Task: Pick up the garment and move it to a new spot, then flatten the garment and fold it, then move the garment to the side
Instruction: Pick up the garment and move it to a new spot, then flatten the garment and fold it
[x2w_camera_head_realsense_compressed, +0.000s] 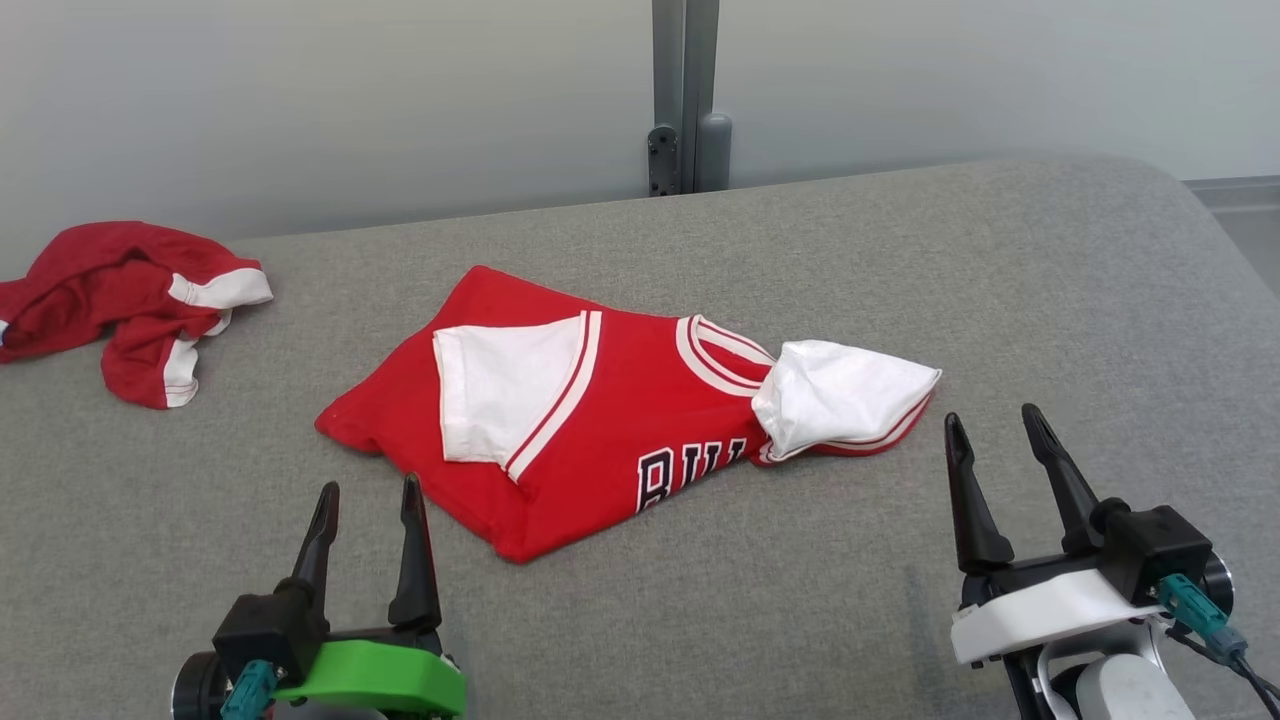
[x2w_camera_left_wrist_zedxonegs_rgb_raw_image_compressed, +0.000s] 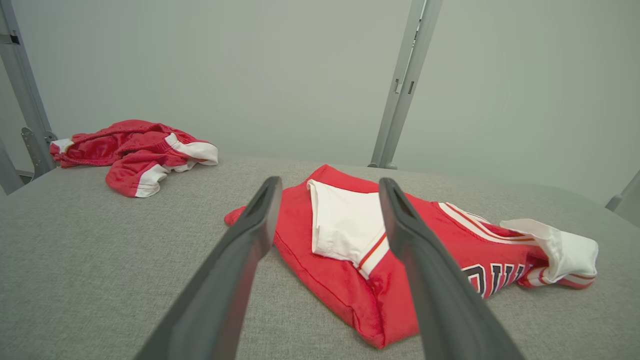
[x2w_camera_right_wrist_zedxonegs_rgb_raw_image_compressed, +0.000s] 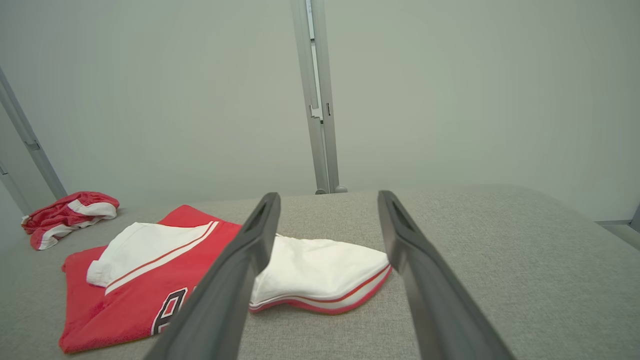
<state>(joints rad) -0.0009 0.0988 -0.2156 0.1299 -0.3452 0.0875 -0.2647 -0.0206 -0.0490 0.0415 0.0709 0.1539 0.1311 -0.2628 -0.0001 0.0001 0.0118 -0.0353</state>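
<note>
Although neither touches any cloth, both pincers stand spread. The left gripper (x2w_camera_head_realsense_compressed: 369, 487), on a green mount (x2w_camera_head_realsense_compressed: 380, 675), and the right gripper (x2w_camera_head_realsense_compressed: 992, 416), on a white mount (x2w_camera_head_realsense_compressed: 1040, 610), each show two long, dark, tapering fingers with a clear gap between them. Both are held over the near part of the surface (x2w_camera_head_realsense_compressed: 850, 620), a grey, coarsely woven upholstery with a rounded far right corner.

Near the middle of that surface, beyond and between the two grippers, lies the garment (x2w_camera_head_realsense_compressed: 610, 430). It is a red jersey of soft, slightly fleecy cloth, spread fairly flat in a lopsided shape, and its near edge forms a thick rounded fold. One white sleeve (x2w_camera_head_realsense_compressed: 500, 390), trimmed with red and white stripes, lies smooth across the red body. The other sleeve (x2w_camera_head_realsense_compressed: 840, 395) is puffed and creased at the right end, just beside the striped collar (x2w_camera_head_realsense_compressed: 715, 355). Black letters (x2w_camera_head_realsense_compressed: 690, 470) edged in white run along the chest, partly hidden under that sleeve.

Well apart, at the far left edge, a second red garment (x2w_camera_head_realsense_compressed: 120, 300) with white bands sits crumpled in a heap. A grey metal post (x2w_camera_head_realsense_compressed: 685, 90) rises behind the surface against a pale, plain wall (x2w_camera_head_realsense_compressed: 300, 100).
</note>
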